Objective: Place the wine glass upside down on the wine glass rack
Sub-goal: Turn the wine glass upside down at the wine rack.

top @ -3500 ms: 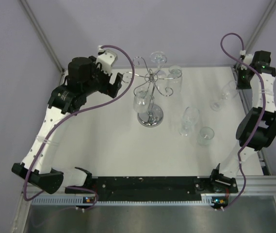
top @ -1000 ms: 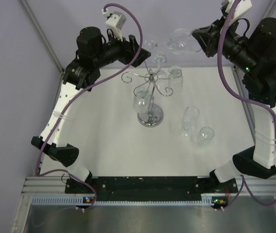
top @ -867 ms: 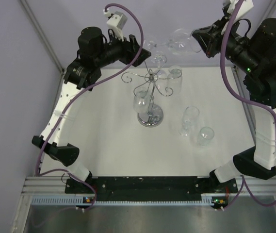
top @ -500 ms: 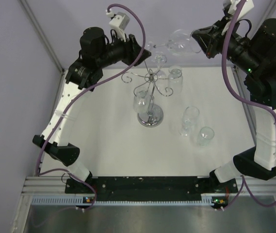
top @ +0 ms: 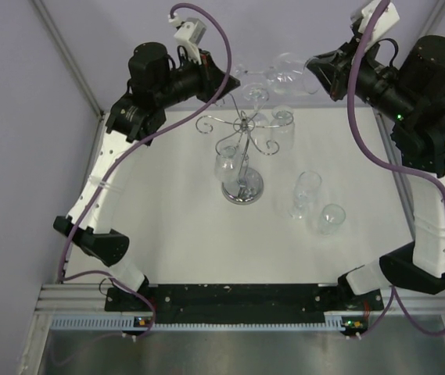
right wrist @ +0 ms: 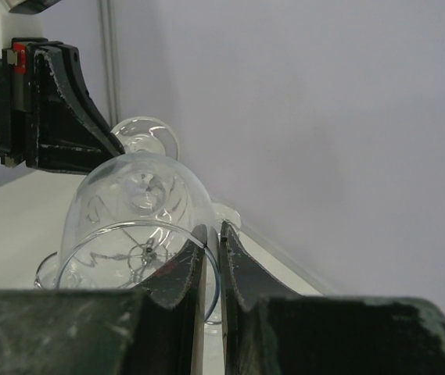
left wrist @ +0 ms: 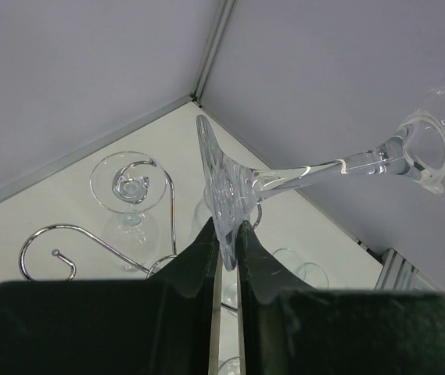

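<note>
Held the wine glass sideways in the air, above the rack.
From above: carried the wine glass [top: 278,76] level, high over the wine glass rack [top: 242,187] and apart from it, with the left gripper [top: 234,76] at the foot and the right gripper [top: 310,74] at the bowl; showed hanging glasses [top: 228,166] on the rack and two loose glasses [top: 306,193] on the table [top: 167,226] to its right. From the left wrist: pinched the edge of the round foot of the wine glass [left wrist: 222,187] in the left gripper [left wrist: 224,238], fingers pressed tight on it, stem pointing right. From the right wrist: clamped the rim of the wine glass [right wrist: 136,203] in the right gripper [right wrist: 211,234], with the left gripper [right wrist: 58,109] beyond.
</note>
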You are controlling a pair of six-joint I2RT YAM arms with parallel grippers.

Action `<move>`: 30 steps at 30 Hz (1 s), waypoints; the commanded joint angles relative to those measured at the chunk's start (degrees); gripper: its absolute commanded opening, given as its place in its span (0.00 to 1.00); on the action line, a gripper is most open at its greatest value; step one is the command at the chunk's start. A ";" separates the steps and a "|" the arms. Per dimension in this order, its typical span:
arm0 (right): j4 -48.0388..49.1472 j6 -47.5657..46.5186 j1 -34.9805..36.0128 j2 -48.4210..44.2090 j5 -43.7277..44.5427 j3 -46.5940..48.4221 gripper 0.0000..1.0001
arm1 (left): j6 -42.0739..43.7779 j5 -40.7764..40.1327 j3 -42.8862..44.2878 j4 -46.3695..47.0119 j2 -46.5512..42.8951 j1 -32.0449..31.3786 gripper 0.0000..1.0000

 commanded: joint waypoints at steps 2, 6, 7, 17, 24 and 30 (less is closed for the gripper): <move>3.20 1.19 1.88 -2.66 -4.25 -2.17 0.06 | 5.07 -0.66 1.69 3.15 0.52 -0.66 0.00; 2.58 0.48 1.96 -3.37 -4.52 -4.37 0.23 | 5.52 -1.28 0.91 4.38 -0.36 -0.66 0.00; 2.41 0.22 1.96 -3.54 -4.43 -4.81 0.27 | 5.52 -1.37 0.64 4.73 -0.80 -0.66 0.00; 0.47 -2.24 2.14 -5.57 -1.18 -7.01 0.50 | 7.45 -3.04 -2.26 5.97 -3.88 -0.31 0.00; -1.20 -4.70 2.05 -7.32 1.20 -8.33 0.65 | 8.15 -4.35 -3.31 5.79 -6.16 2.06 0.00; -2.08 -5.14 2.05 -8.29 1.37 -8.68 0.71 | 8.77 -4.71 -4.46 5.61 -7.74 4.25 0.00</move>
